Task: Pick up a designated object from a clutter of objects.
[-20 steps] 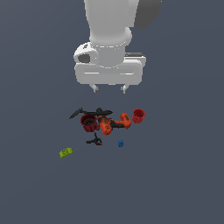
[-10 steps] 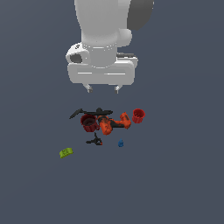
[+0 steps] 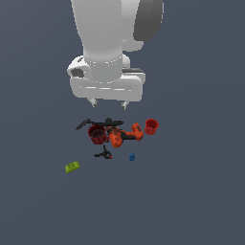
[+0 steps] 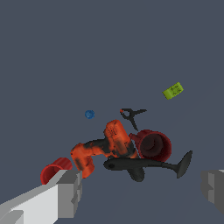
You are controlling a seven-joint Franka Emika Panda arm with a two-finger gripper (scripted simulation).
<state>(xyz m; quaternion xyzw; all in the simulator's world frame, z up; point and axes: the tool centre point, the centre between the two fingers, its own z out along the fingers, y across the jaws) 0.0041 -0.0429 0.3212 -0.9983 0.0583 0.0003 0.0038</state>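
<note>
Fingers spread wide and empty above the heap: shift across to the lime-green piece, alone on the counter, apart from the drill, then descend straight.

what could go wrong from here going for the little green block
The gripper hangs open above the heap, not above the green block, which lies apart from the heap toward the exterior view's left. A straight descent would likely hit the drill or the red cup instead.

The block is tiny and lies flat, so the jaws may close over it or nudge it away.

The small clamp lies between heap and block; a low sideways sweep could drag it.
</note>
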